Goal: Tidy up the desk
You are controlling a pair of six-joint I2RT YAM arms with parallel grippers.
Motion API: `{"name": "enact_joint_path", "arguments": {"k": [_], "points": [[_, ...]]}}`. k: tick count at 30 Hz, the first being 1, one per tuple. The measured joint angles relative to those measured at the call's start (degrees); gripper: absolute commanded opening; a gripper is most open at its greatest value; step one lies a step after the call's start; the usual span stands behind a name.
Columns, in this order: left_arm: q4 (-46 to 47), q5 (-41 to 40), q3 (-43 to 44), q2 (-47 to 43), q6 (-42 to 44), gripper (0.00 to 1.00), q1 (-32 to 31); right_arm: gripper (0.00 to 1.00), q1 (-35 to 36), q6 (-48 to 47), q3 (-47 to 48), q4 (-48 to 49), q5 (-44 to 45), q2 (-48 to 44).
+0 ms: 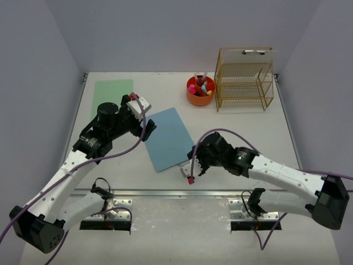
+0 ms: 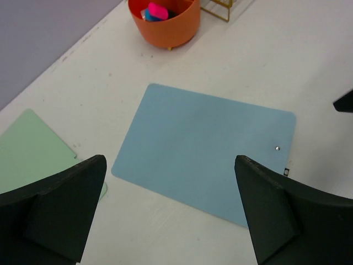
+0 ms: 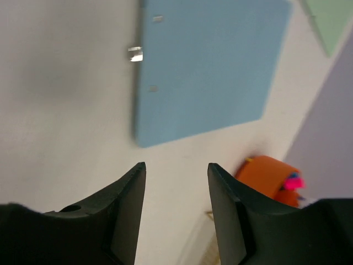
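Observation:
The white desk (image 1: pixel 248 130) carries a blue board (image 1: pixel 166 138) lying flat at its middle, with small metal fittings near its front corner. In the top view my left gripper (image 1: pixel 148 131) hovers at the board's left edge; its wrist view shows the fingers (image 2: pixel 71 199) wide open over the blue board (image 2: pixel 204 149), nothing between them. My right gripper (image 1: pixel 194 160) sits just off the board's front right corner. Its wrist view shows the gripper (image 3: pixel 176 165) open and empty above bare desk, the blue board (image 3: pixel 209 66) beyond it.
A green board (image 1: pixel 113 91) lies flat at the back left. An orange cup (image 1: pixel 199 93) of colourful small items stands at the back centre. Beside it is a gold wire rack (image 1: pixel 244 83) with a clipboard (image 1: pixel 255 53) on top. A metal rail (image 1: pixel 182 193) runs along the front edge.

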Motion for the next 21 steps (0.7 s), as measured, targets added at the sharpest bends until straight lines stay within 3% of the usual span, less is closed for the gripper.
{"name": "enact_joint_path", "arguments": {"k": [4,8,17,21], "points": [[-0.39,-1.50,-0.92,2.88,-1.94,1.00,0.02,0.43,-0.27,-0.70,-16.98,7.30,-0.76,-1.30],[-0.56,-1.16,-2.44,5.31,-2.94,1.00,0.02,0.40,-3.57,-1.73,-26.07,20.77,-1.35,2.69],[-0.07,-1.08,-7.77,7.29,-2.94,1.00,0.02,0.41,-13.87,-6.72,-35.27,64.69,-4.85,19.44],[0.48,-1.15,-7.77,7.58,-2.59,1.00,0.02,0.40,-13.98,-7.20,-36.01,73.15,-6.80,24.18]]}}
